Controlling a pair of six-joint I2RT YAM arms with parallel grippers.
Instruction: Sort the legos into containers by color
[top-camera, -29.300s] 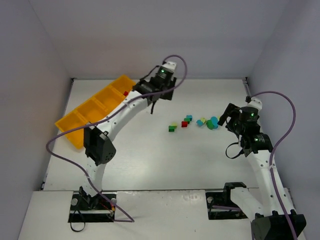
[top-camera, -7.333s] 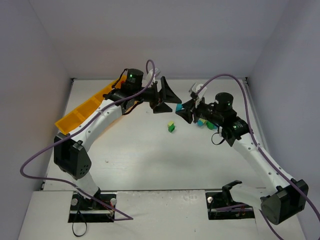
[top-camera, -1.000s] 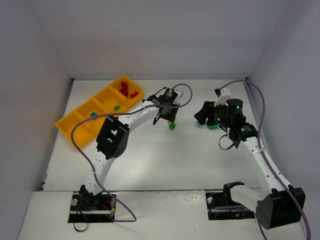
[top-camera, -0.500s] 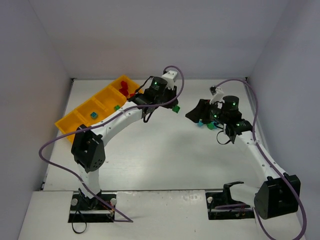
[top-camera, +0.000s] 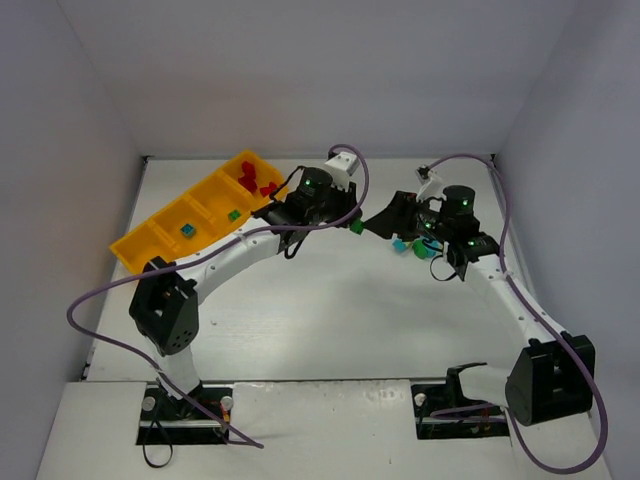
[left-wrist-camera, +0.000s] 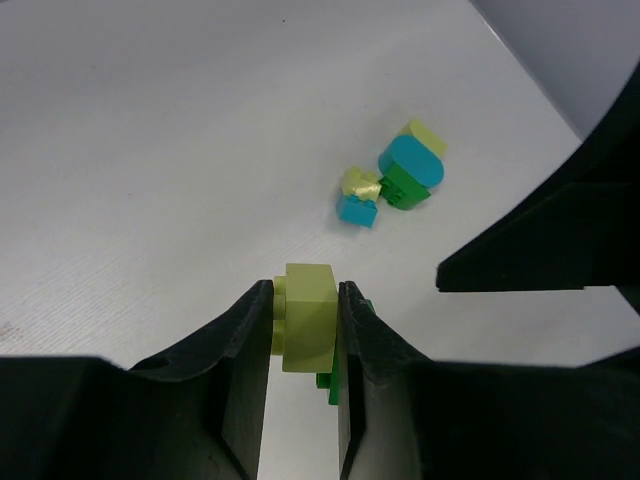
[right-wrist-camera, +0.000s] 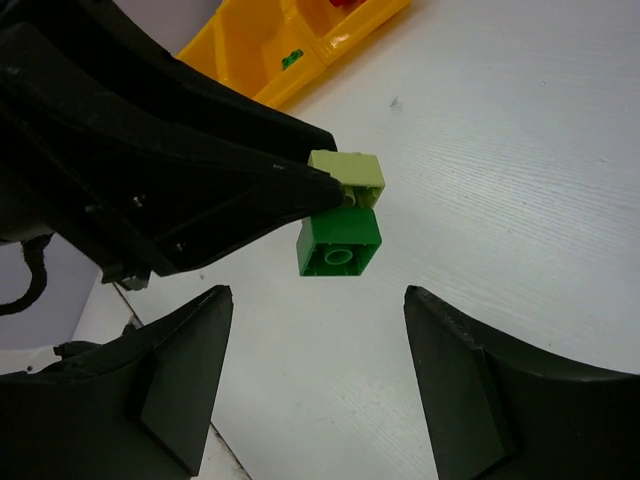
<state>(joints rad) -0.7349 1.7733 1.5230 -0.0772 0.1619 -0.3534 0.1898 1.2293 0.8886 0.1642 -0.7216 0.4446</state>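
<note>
My left gripper (left-wrist-camera: 305, 292) is shut on a yellow-green lego (left-wrist-camera: 308, 318), with a green lego (right-wrist-camera: 340, 243) stuck under it. It holds both above the table. In the top view the left gripper (top-camera: 349, 223) and this pair (top-camera: 356, 226) sit mid-table. My right gripper (top-camera: 377, 221) faces them, and the green lego hangs just ahead of its open, empty jaws (right-wrist-camera: 320, 335). More legos (top-camera: 415, 246), light blue, green and yellow-green, lie clustered on the table (left-wrist-camera: 392, 180). The containers (top-camera: 160, 232) form one yellow-orange tray at the far left.
The tray's compartments hold red legos (top-camera: 258, 183), a green lego (top-camera: 232, 214) and a blue lego (top-camera: 186, 230). Grey walls close in the table on the left, back and right. The left arm's purple cable (top-camera: 360, 185) loops above its wrist.
The left gripper has lifted the stacked pair off the table and carried it right. The right gripper has swung left to face it and partly closed.
</note>
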